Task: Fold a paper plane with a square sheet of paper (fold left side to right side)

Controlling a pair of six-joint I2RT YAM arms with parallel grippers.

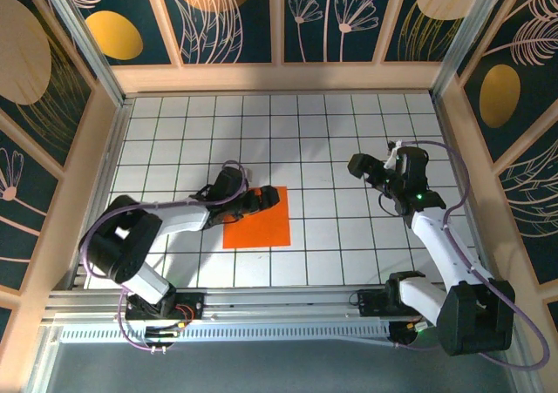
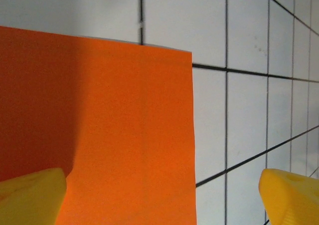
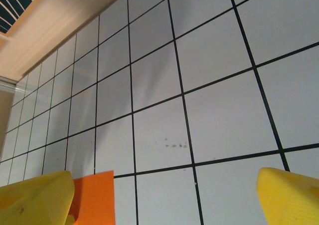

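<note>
Left arm stretched low, left gripper (image 1: 267, 198) wide near 1 o'clock corner of bright orange square paper sheet (image 1: 260, 226); right gripper (image 1: 363, 168) wide, at 2 o'clock, apart.

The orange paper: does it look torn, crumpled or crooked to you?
Nothing stands out. The square sheet of paper lies flat and unfolded on the tiled table, its edges straight and roughly in line with the grid. No tears or creases show.
</note>
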